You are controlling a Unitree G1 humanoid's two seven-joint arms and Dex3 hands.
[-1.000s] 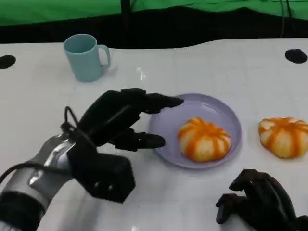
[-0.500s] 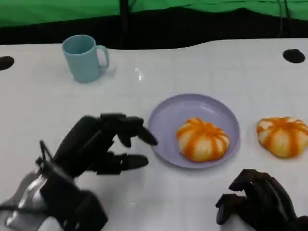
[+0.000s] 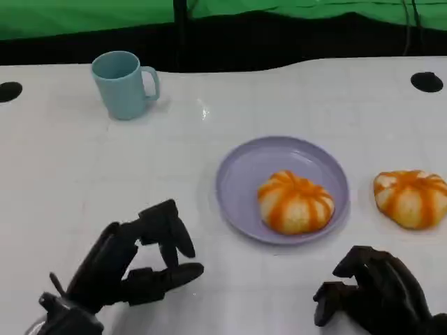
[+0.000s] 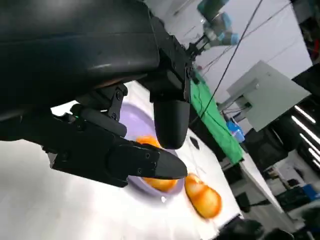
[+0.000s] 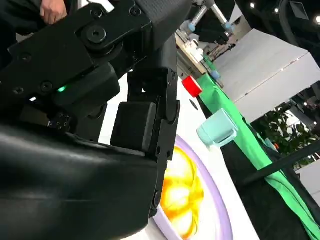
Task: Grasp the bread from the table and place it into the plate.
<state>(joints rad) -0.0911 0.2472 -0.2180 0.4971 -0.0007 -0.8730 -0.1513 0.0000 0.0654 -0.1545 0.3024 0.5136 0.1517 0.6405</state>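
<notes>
Head view: left hand (image 3: 136,262) has pulled back from the plate (image 3: 241,164) to the near-left bench (image 3: 293,98), fingers closed, empty; one bread (image 3: 295,202) sits in the plate, so release looks done. Right hand (image 3: 374,293) curled, empty, near a second bread (image 3: 411,197) right of the plate. Left wrist view: fingers (image 4: 150,162) closed, holding nothing. Right wrist view: bread (image 5: 181,195) on plate.

Both hands are showing as matte black, blocky and segmented. The left hand (image 3: 133,265) is carrying rounded fingertips (image 4: 170,125) and a thin black cable at its seven o'clock edge. The right hand (image 3: 377,293) is wearing round screws and glowing with a small green light (image 5: 61,89).
</notes>
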